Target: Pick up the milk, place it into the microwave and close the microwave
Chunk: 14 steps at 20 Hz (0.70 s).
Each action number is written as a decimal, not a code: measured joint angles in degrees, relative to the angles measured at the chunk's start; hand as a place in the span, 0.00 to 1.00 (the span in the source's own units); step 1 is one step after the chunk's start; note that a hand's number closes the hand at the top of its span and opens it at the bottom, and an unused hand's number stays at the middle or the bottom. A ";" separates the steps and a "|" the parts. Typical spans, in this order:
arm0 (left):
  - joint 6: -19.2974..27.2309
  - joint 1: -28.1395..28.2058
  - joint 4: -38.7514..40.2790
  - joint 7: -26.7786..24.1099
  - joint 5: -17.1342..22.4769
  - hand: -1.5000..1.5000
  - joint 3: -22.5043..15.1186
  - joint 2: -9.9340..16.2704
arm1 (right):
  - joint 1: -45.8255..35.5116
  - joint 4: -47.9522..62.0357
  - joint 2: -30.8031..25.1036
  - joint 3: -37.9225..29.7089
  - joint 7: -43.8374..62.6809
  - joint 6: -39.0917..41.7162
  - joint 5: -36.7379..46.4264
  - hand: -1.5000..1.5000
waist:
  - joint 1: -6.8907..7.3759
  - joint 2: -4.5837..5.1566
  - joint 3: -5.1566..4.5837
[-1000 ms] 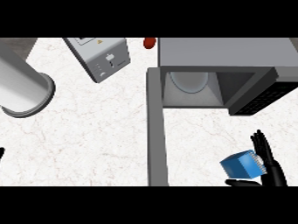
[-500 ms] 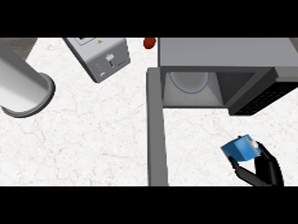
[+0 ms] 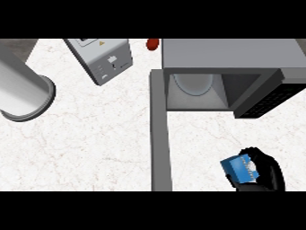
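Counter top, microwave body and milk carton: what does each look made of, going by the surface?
Counter top: looks like polished marble or a stone-look laminate, white with fine pinkish veins. Microwave: matte grey shell, probably painted metal, with no shine or seams to confirm it; its door stands open. Milk carton: blue with flat faces, likely printed cardboard, held in the right hand.

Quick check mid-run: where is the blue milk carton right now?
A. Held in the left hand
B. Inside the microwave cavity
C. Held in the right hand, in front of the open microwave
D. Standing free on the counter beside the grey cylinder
C: the right hand is curled round the blue milk carton near the view's lower edge, short of the microwave, whose door stands open.
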 measured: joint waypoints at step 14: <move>-0.85 0.00 -0.52 0.98 2.06 0.00 2.43 0.16 | -1.18 -18.24 2.93 5.61 14.70 -0.38 -3.44 1.00 | -0.04 -0.01 -0.02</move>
